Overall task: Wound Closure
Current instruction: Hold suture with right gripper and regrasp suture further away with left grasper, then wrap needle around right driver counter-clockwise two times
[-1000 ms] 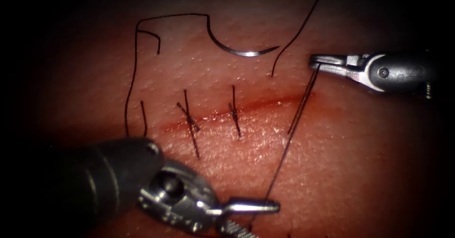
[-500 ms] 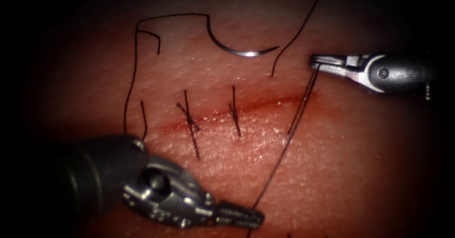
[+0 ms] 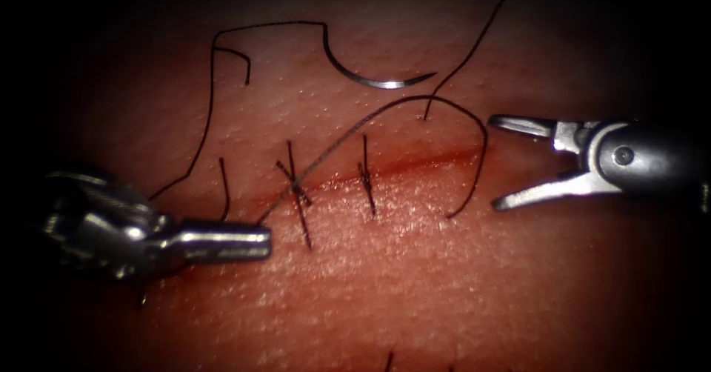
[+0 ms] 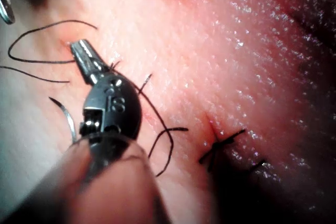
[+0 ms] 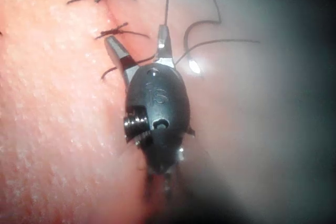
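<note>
The thread (image 3: 348, 136) is clamped in the left tool (image 3: 263, 241). The right tool (image 3: 498, 163) is spread apart, empty. Beyond both, the needle (image 3: 385, 83) is laid free on the tissue (image 3: 444, 268).

The curved needle (image 3: 378, 81) is lying free on the tissue (image 3: 415, 268), well up and left of the right tool (image 3: 495, 163), whose jaws are gaping wide and holding nothing. The thread (image 3: 400, 105) is arching from just beside those jaws, over the cut (image 3: 400, 166), and running down into the closed jaws of the left tool (image 3: 259, 241).
</note>
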Motion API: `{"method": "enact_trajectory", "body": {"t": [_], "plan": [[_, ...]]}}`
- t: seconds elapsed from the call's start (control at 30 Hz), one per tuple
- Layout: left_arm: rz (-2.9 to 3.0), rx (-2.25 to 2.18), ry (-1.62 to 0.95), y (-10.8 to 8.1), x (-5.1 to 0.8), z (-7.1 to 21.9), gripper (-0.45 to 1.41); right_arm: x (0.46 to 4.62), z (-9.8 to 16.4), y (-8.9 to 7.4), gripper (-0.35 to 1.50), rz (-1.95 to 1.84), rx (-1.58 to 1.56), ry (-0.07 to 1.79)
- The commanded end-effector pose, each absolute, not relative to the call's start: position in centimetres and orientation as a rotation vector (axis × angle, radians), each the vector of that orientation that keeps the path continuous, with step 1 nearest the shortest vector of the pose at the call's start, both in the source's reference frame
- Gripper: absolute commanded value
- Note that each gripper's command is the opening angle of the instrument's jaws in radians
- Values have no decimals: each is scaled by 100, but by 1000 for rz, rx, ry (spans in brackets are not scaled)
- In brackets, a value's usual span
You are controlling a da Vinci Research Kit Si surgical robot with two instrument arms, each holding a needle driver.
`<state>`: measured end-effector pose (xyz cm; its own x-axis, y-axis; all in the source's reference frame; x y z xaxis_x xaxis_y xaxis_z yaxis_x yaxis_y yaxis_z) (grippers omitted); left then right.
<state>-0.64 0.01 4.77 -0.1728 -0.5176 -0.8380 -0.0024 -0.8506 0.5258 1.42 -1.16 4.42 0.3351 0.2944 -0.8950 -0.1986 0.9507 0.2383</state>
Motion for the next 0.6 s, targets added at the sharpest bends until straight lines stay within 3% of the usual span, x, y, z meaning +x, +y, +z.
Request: {"method": "enact_trajectory", "body": {"t": [0.03,0.1,0.13,0.17,0.23,0.6], "plan": [[-2084,1743,-598,5,-68,481,-45,148,428,-116,145,323,109,1199],[-2083,1726,-609,2,-68,480,-45,145,418,-114,132,319,118,1204],[-2079,1728,-609,0,-68,480,-45,142,413,-110,111,318,119,1206],[-2074,1724,-614,-2,-69,478,-45,139,412,-106,71,326,113,1215],[-2068,1722,-622,-4,-70,476,-45,131,414,-96,-35,345,95,1239],[-2026,1718,-629,-12,-71,457,-45,128,486,-74,-35,411,-106,1275]]}}
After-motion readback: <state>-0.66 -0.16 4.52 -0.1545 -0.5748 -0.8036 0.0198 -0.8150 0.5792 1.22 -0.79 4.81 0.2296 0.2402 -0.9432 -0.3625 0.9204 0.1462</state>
